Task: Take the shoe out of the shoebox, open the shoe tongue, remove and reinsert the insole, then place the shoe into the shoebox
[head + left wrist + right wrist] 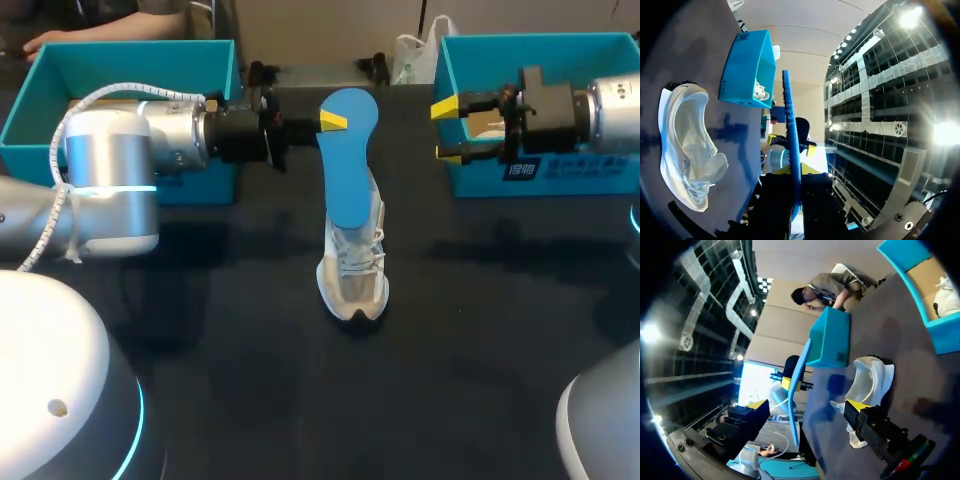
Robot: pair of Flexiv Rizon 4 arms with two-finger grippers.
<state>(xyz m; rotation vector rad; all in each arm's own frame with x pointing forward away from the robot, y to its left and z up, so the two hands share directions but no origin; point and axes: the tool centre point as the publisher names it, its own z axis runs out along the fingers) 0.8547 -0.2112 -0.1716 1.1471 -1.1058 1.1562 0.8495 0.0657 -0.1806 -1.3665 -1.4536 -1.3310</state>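
Left gripper (330, 122): it is reaching in from the left at box height and is clamping the insole (350, 150) between its two yellow-tipped fingers, near one end of it.

Insole: the blue insole is hanging in the air over the middle of the table (480, 330). In the head view its flat face is showing and its lower end is overlapping the shoe's opening. In the left wrist view it is showing edge-on, running straight out ahead of the fingers. The right wrist view is showing it apart from the shoe.

Shoe (353, 275): the white lace-up shoe is standing upright on the dark table between the two boxes, outside both, with its opening facing up.

Right gripper (447, 130): it is hovering in front of the right shoebox (540, 50) with its fingers spread wide, gripping nothing and pointing toward the insole.

Right shoebox: it is sitting at the far right of the table, holding a second white shoe (760, 92).

Left shoebox (140, 52): it is sitting at the far left, behind the left arm, open side up.
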